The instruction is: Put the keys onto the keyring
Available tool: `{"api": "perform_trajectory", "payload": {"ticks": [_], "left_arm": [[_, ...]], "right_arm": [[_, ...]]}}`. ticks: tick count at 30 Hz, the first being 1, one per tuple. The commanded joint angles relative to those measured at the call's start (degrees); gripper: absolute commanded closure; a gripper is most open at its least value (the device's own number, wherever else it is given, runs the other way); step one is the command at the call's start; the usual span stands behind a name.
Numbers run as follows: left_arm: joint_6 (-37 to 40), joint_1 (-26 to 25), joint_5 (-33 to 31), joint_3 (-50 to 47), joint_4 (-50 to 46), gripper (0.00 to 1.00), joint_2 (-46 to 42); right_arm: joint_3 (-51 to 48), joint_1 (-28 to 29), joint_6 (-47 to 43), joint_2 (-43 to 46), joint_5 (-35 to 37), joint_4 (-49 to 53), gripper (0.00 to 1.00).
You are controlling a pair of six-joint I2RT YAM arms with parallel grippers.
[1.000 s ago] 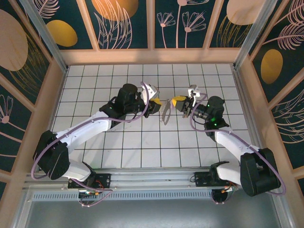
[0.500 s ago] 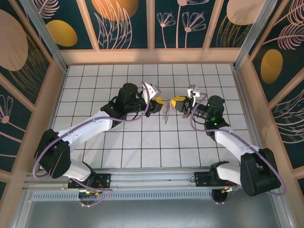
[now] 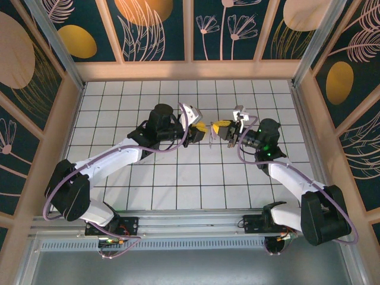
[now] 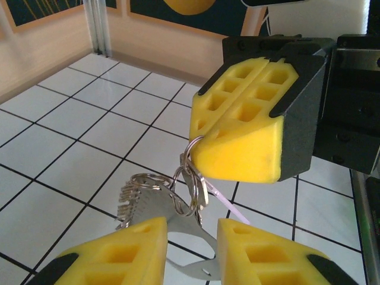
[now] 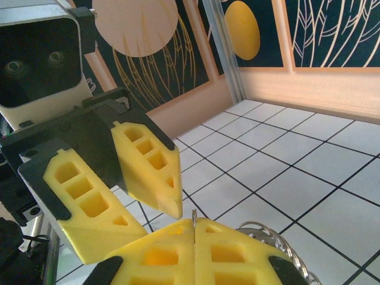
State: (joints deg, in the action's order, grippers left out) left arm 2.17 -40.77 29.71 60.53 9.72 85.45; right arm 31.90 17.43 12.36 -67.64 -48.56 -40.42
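Silvery flat metal key hangs beyond part-open, empty left gripper pads, lower end cut off. Right gripper jaws closed, pinching thin silvery wire keyring above white tiled floor. We see wooden walls well apart.

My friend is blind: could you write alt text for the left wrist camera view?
The right arm's shut yellow foam jaws pinch small silver wire rings above a white tiled floor. Linked to the rings is a flat silver metal loop with a toothed edge, its lower end hanging free beyond the left arm's part-open yellow jaws at the bottom edge.
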Motion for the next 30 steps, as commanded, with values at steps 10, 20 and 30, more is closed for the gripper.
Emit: {"api": "perform_trajectory", "payload": {"ticks": [10,20,30], "left_arm": [[1.77,-0.58,1.67,1.17,1.6,0.73,2.52],[2.4,-0.58,1.32,1.61,3.27,0.78,3.09],[3.96,-0.71,2.19,0.85,6.0,1.0,2.91]], "right_arm": [[2.64,1.56,-1.71,1.72,-1.36,-0.35,1.0],[2.95,2.17,-2.4,1.64,-1.1,0.68,1.0],[3.52,2.28,-3.18,1.54,-0.62,1.8,1.0]]}}
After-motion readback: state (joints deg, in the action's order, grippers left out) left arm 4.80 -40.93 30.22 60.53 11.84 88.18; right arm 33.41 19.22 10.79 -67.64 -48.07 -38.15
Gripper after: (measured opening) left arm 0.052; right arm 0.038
